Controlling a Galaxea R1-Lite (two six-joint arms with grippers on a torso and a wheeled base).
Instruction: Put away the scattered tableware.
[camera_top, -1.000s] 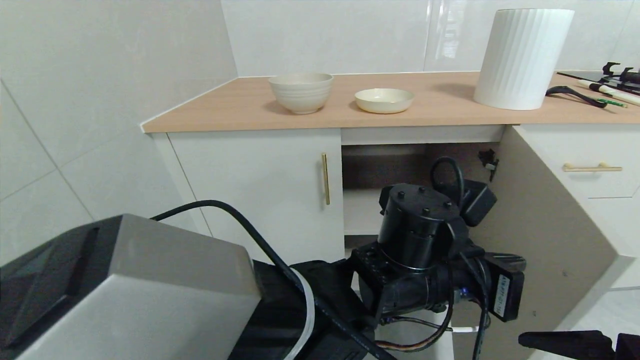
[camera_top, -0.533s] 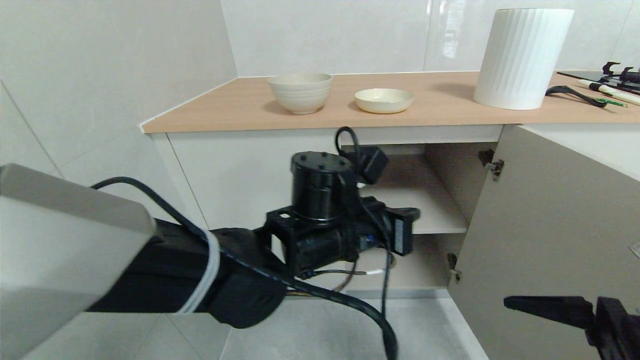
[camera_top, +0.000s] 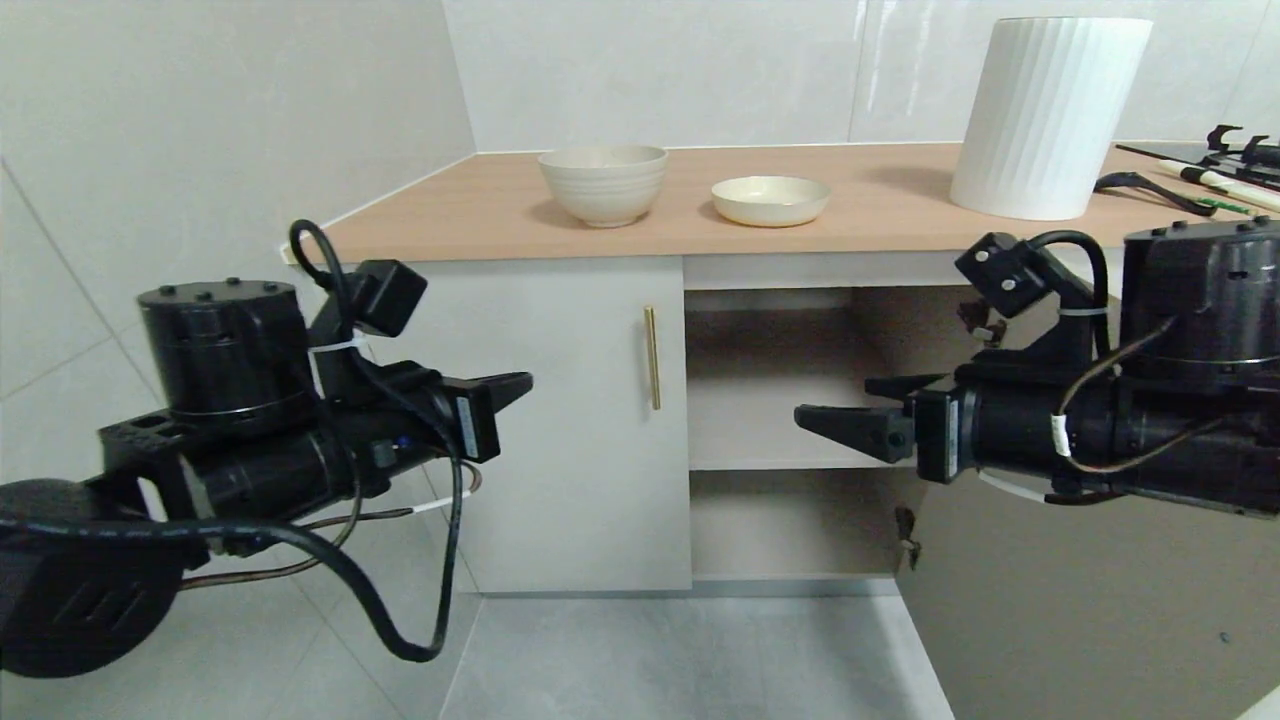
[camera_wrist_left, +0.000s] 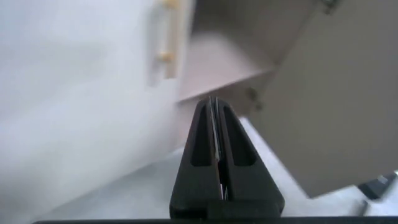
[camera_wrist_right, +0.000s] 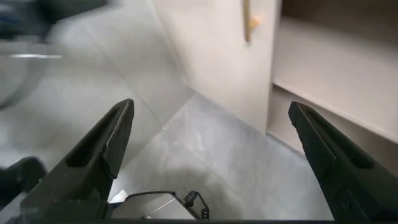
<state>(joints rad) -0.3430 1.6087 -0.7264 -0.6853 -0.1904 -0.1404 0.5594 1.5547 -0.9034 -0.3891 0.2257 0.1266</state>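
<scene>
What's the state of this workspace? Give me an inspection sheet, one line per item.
Surface: wooden countertop, level.
Job's things: ribbed bowl and shallow dish, upright, side by side but apart, on the countertop.
Clutter: tall white canister; dark-handled utensils at the countertop's right end.
Grippers: left gripper fingers shut, holding nothing; right gripper fingers open, holding nothing; both in front of the cabinet.
Cables: black cable loops below the left arm, hanging free.
Surroundings: left cabinet door closed; right cabinet door swung open, showing a shelf; grey floor.
</scene>
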